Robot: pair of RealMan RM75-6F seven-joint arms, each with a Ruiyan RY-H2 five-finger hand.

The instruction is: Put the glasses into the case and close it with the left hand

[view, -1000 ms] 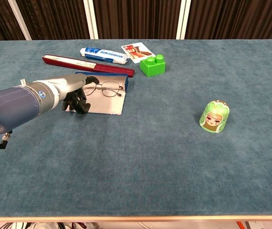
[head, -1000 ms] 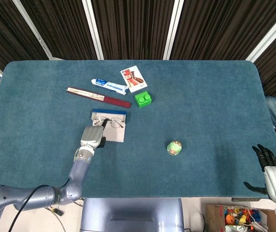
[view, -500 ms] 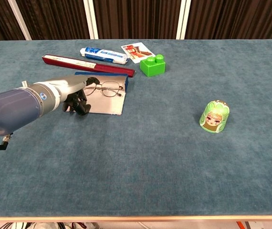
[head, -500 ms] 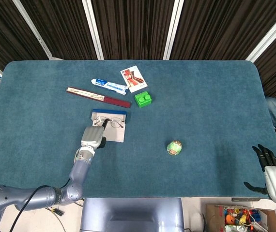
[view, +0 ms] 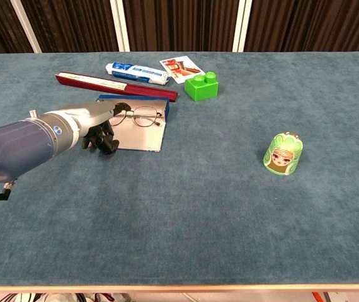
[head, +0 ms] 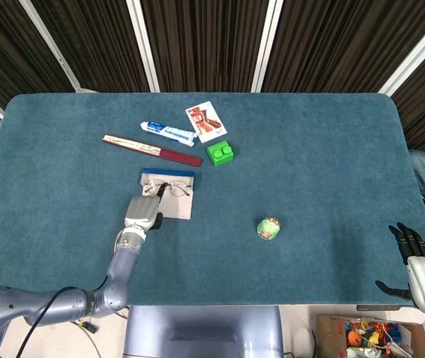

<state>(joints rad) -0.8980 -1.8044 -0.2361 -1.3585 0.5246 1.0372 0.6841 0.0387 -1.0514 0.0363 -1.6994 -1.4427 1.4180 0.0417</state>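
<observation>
No legible writing anywhere, left hand (view: 101, 126) fingers curled over open case (view: 147, 139), touching glasses (view: 143, 116).

My left robot hand (head: 144, 212) rests at the near-left edge of the open case (head: 169, 195), fingers reaching toward the glasses (head: 171, 189) lying in it (whether they touch the frame, I cannot tell). My right robot hand (head: 419, 267) hangs off the bench (head: 317, 164), fingers apart. Behind the case lie a red stick (head: 151, 149), toothpaste tube (head: 168, 133), card (head: 206, 121) and green brick (head: 220, 153); a small doll (head: 269, 227) stands apart.
</observation>
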